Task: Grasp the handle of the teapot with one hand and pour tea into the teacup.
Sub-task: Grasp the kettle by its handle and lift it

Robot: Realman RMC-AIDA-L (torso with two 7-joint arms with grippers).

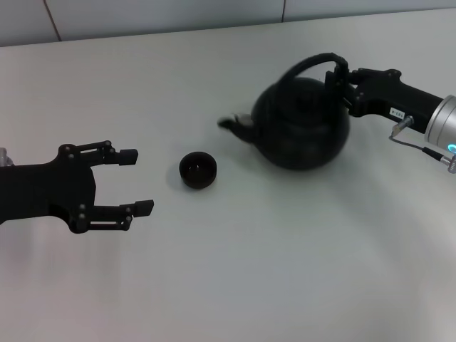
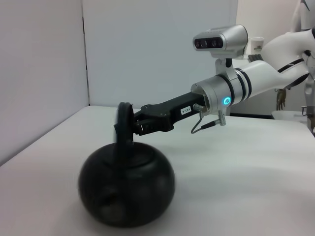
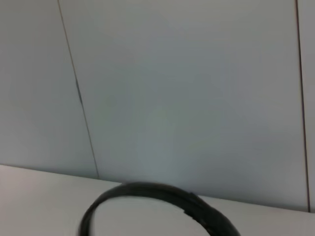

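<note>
The black teapot (image 1: 303,125) is at the middle right of the table, its spout pointing left toward the teacup (image 1: 198,171). My right gripper (image 1: 336,78) comes in from the right and is closing on the right end of the arched handle (image 1: 303,68). The left wrist view shows the same gripper at the handle (image 2: 123,123) above the pot (image 2: 127,184). The right wrist view shows only the handle's arch (image 3: 147,191). My left gripper (image 1: 139,180) is open and empty, left of the cup. No tea is visible.
The white table (image 1: 271,271) spreads to all sides. A tiled wall (image 1: 164,14) runs along its far edge. The right arm's silver wrist (image 1: 442,125) with a loose wire hangs over the table's right side.
</note>
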